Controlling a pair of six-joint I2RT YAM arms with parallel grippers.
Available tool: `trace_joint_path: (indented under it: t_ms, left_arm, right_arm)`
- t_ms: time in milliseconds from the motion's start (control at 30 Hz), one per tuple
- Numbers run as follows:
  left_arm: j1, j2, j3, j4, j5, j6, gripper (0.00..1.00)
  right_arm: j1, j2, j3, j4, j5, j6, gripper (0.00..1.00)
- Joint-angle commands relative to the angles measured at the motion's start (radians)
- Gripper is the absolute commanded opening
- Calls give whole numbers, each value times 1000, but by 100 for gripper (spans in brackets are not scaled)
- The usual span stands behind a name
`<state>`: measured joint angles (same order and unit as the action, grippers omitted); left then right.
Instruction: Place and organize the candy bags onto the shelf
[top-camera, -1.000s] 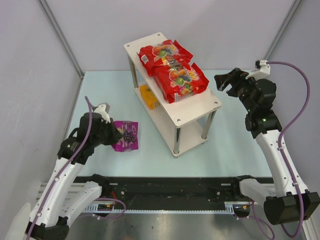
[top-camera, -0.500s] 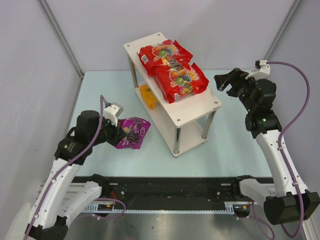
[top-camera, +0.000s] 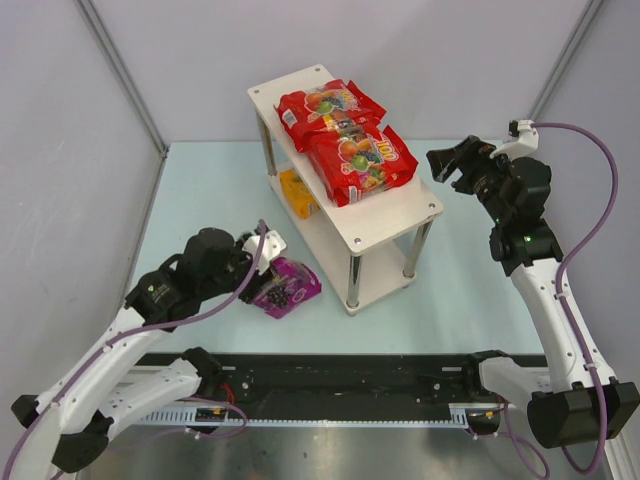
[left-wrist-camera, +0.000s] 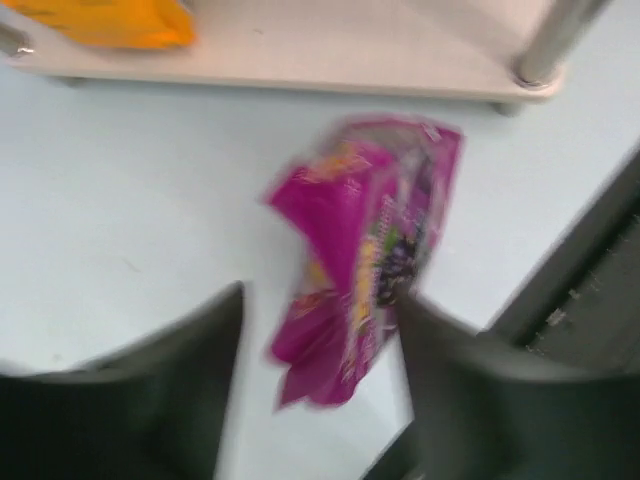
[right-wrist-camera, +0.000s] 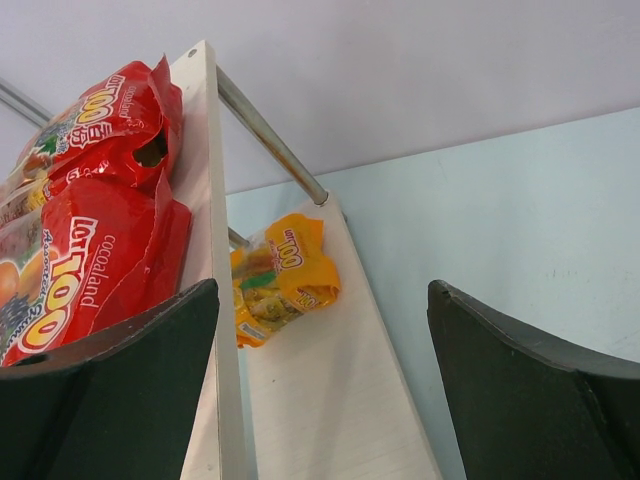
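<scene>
Two red candy bags (top-camera: 330, 108) (top-camera: 362, 160) lie on the shelf's top board (top-camera: 410, 205). An orange-yellow bag (top-camera: 298, 193) (right-wrist-camera: 280, 275) rests on the lower board (right-wrist-camera: 330, 400). The small purple bag (top-camera: 288, 287) (left-wrist-camera: 370, 250) sits just left of the shelf's near leg (top-camera: 352, 285), blurred with motion. My left gripper (top-camera: 264, 262) (left-wrist-camera: 320, 370) is open, and the bag's lower end lies loose between its spread fingers, close to the right one. My right gripper (top-camera: 447, 160) (right-wrist-camera: 322, 330) hangs open and empty, off the shelf's right end, facing along it.
The shelf stands at an angle in the middle of the pale blue table (top-camera: 200, 190). Grey walls close in the left, back and right. A black rail (top-camera: 340, 385) runs along the near edge between the arm bases.
My left arm has swung right toward the shelf with the purple bag. Its jaws, shut on the bag earlier, now stand apart. The right arm has not moved.
</scene>
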<state>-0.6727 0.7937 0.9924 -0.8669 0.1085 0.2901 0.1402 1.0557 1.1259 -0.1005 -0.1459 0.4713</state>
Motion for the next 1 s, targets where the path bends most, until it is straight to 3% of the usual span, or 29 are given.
trace_joint_path:
  t_ms: [0, 33, 167, 367, 467, 500, 567, 600, 700, 800, 967]
  left_arm:
    - [-36, 2, 26, 161, -376, 38, 81]
    - [-36, -4, 25, 186, -509, -9, 83]
    - [-36, -76, -4, 331, -555, -132, 100]
    - [-36, -185, -112, 430, -518, -491, 100]
    - [-36, -211, -227, 466, -497, -757, 100]
    - [-36, -215, -300, 470, -504, -943, 100]
    - [-36, -218, -374, 489, -503, -1122, 100]
    - [-36, -211, -435, 494, -501, -1287, 100]
    - [-36, -121, -474, 432, -493, -1504, 100]
    - [-36, 13, -427, 323, -536, -1580, 100]
    - [-33, 133, -388, 328, -555, -1551, 100]
  right_arm:
    - [-1, 0, 3, 22, -12, 6, 89]
    - [-1, 0, 5, 21, -12, 4, 90]
    - [-1, -3, 3, 21, -11, 0, 89]
    - [-2, -8, 3, 13, -4, -3, 89]
    - [-4, -8, 3, 8, -3, 0, 89]
    - [-2, -10, 3, 7, -3, 1, 89]
    - [-4, -10, 3, 5, -4, 4, 89]
    - [-4, -10, 3, 2, -4, 6, 89]
    - [-4, -11, 5, -1, -4, 0, 89]
    - [-4, -14, 3, -4, -1, -3, 89]
    - [-4, -16, 3, -13, 9, -7, 89]
